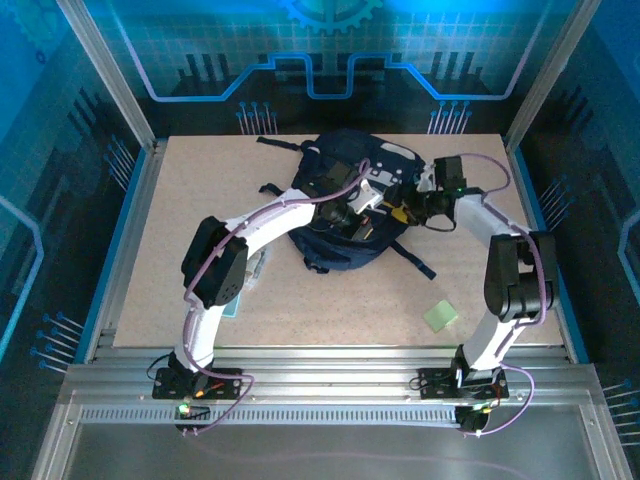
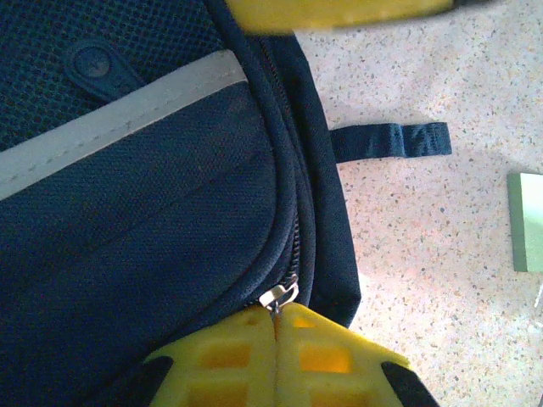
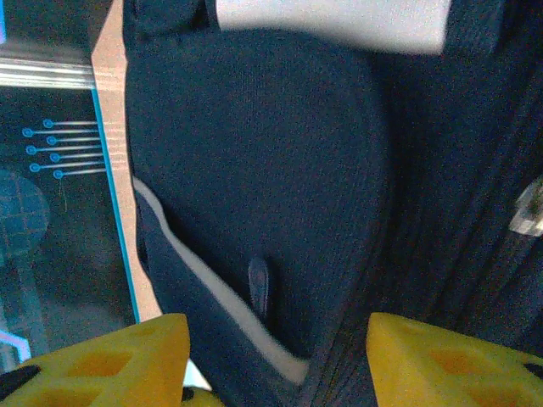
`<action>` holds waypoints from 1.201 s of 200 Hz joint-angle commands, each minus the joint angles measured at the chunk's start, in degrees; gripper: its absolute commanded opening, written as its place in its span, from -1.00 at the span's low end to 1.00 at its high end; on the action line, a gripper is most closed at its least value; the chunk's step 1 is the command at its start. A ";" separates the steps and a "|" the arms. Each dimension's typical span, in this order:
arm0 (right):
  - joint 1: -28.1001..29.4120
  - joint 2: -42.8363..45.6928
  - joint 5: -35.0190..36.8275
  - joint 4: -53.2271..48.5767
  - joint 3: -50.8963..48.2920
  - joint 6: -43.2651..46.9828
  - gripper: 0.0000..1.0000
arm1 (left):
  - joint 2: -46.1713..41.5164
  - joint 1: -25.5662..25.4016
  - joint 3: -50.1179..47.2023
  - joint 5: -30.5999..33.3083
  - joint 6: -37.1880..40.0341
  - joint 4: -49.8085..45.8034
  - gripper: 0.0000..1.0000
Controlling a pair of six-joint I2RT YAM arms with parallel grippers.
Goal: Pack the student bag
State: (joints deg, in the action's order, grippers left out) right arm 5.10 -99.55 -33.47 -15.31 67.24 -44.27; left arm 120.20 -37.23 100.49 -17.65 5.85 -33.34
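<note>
While left tool pinches zip pull at student bag edge, right tool gapes

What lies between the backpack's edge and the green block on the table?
In the left wrist view, bare speckled table lies between the student bag and the green block; a dark strap sticks out beside that stretch.

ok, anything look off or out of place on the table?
Nothing spilled or damaged. The student bag lies mid-table with straps splayed. One small green pad sits loose on the table by the right arm, outside the bag. Left pincer is shut on the zipper pull.
</note>
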 commanded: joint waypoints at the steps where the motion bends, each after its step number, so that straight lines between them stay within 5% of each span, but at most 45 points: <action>1: 2.50 1.34 0.34 5.56 -2.53 -5.00 -0.04 | -1.09 -0.54 -0.13 1.17 -1.05 0.29 -1.00; 35: 4.20 -2.35 -0.17 10.94 -3.87 -9.50 -0.61 | -2.67 -0.87 -2.82 0.69 -2.66 3.25 -1.00; 49: 3.98 -2.59 0.07 12.83 -4.70 -10.49 -1.00 | -3.06 -0.84 -3.57 1.09 -2.71 3.44 -1.00; 111: -2.70 1.99 2.79 3.64 -3.52 -1.67 -1.00 | -4.18 6.65 -7.03 18.87 -2.99 -6.92 -1.00; 171: -4.36 -0.33 3.61 2.90 0.74 0.59 -1.00 | -8.27 12.98 -10.00 29.33 -4.57 -5.77 -1.00; 193: -4.53 -3.48 4.70 2.39 5.50 2.19 -1.00 | -7.94 15.52 -8.32 24.91 -7.72 -7.23 -1.00; 216: -4.39 -7.53 4.93 3.12 10.78 1.64 -1.00 | -10.39 12.61 -9.26 17.98 -9.17 -5.61 -1.00; 240: -4.04 -7.06 6.73 1.87 12.05 -0.49 -0.25 | -12.31 7.40 -10.03 13.70 -11.35 -1.76 -1.00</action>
State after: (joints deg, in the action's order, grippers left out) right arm 2.59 -107.13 -31.40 -15.70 76.44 -44.12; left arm 112.75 -25.71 91.39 0.84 -1.98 -34.09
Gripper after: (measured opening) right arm 0.207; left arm 0.049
